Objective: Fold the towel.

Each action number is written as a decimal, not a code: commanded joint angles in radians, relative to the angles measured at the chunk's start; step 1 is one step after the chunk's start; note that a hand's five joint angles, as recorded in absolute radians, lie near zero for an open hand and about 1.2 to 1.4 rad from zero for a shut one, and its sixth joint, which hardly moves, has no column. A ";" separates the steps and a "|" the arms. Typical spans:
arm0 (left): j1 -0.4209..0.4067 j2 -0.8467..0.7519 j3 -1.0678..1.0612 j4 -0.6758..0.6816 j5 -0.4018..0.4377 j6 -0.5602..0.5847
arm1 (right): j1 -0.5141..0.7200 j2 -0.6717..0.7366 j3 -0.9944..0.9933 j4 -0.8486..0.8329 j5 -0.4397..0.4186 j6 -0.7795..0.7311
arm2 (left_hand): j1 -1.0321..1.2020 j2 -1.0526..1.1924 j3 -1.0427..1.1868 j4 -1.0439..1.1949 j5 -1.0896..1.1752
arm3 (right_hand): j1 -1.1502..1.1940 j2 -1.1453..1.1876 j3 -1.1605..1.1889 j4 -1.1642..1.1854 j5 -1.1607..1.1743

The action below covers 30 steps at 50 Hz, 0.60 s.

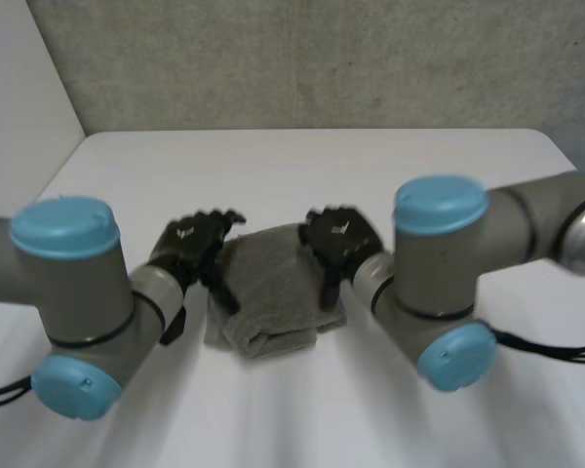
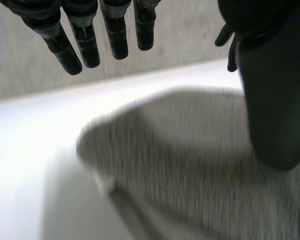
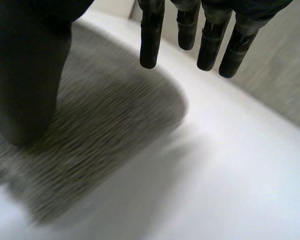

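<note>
The small grey terry towel (image 1: 273, 288) lies in the middle of the white worktop (image 1: 302, 161) as a compact, thick bundle. The folding looks largely done, with at most a last fold or some tidying left. The left hand (image 1: 190, 244) is at the towel's left edge and the right hand (image 1: 339, 239) at its right edge. Both hands have straight fingers held apart from the thumb and grip nothing. Each thumb hangs over the cloth, though whether it touches is unclear.
</note>
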 commanded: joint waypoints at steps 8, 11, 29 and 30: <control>-0.013 0.227 0.283 -0.295 -0.029 0.000 | -0.204 -0.431 -0.031 0.052 0.138 0.056 | -0.095 -0.088 -0.080 -0.100 -0.232 | -0.053 -0.070 -0.062 -0.075 -0.064; -0.012 0.270 0.328 -0.343 -0.072 -0.007 | -0.215 -0.449 -0.040 0.083 0.165 0.047 | -0.098 -0.091 -0.083 -0.103 -0.235 | -0.053 -0.070 -0.062 -0.075 -0.064; -0.009 0.322 0.345 -0.406 -0.134 -0.029 | -0.221 -0.461 -0.036 0.160 0.185 0.059 | -0.098 -0.091 -0.083 -0.103 -0.235 | -0.053 -0.070 -0.062 -0.075 -0.064; -0.009 0.322 0.345 -0.406 -0.134 -0.029 | -0.221 -0.461 -0.036 0.160 0.185 0.059 | -0.098 -0.091 -0.083 -0.103 -0.235 | -0.053 -0.070 -0.062 -0.075 -0.064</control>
